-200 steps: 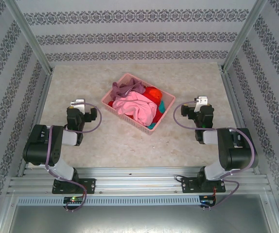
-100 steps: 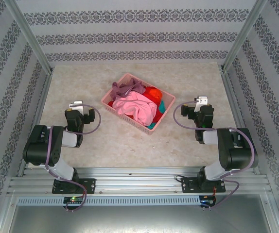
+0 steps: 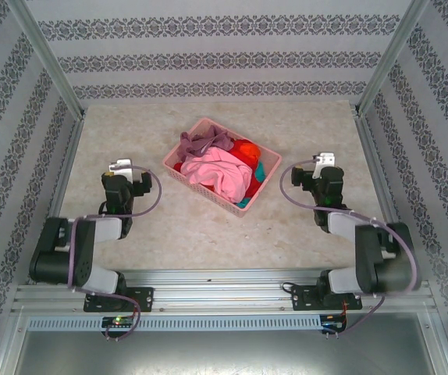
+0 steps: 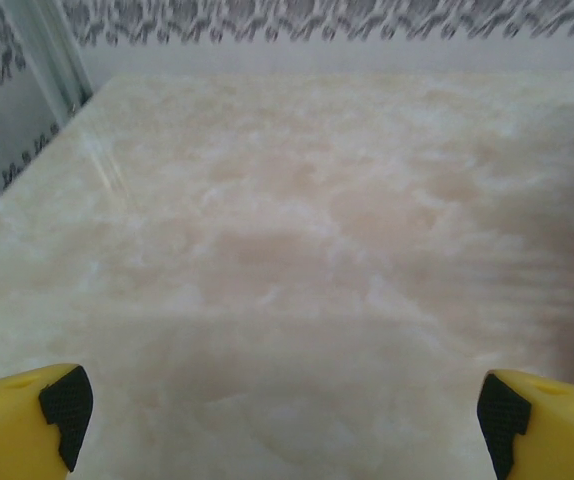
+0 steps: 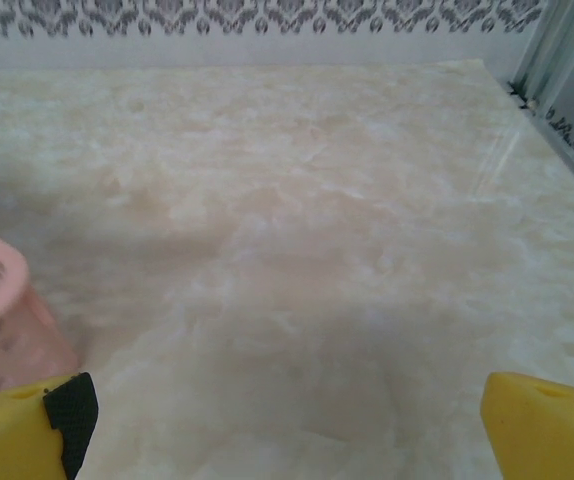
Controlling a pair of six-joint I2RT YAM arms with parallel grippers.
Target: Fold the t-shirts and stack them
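Several t-shirts lie heaped in the pink basket [image 3: 179,173] at mid-table: a light pink one [image 3: 222,173] on top, a dusty mauve one [image 3: 199,143] at the back, an orange-red one [image 3: 246,149] and a teal edge [image 3: 261,173] on the right. My left gripper [image 3: 122,173] hovers left of the basket; its yellow fingers [image 4: 27,415] stand wide apart over bare table, so it is open [image 4: 282,420]. My right gripper [image 3: 325,168] is right of the basket, open [image 5: 287,425] with nothing between its fingers [image 5: 542,420].
The pale marbled table [image 3: 208,226] is walled in by patterned panels and metal posts [image 3: 44,58]. The basket's corner [image 5: 2,320] shows at the left of the right wrist view. Bare tabletop lies in front of and beside the basket.
Both arms have shifted slightly: the left wrist has swung a little left and forward, and the right arm's elbow has dropped while its gripper edged forward. The shirts have not moved.
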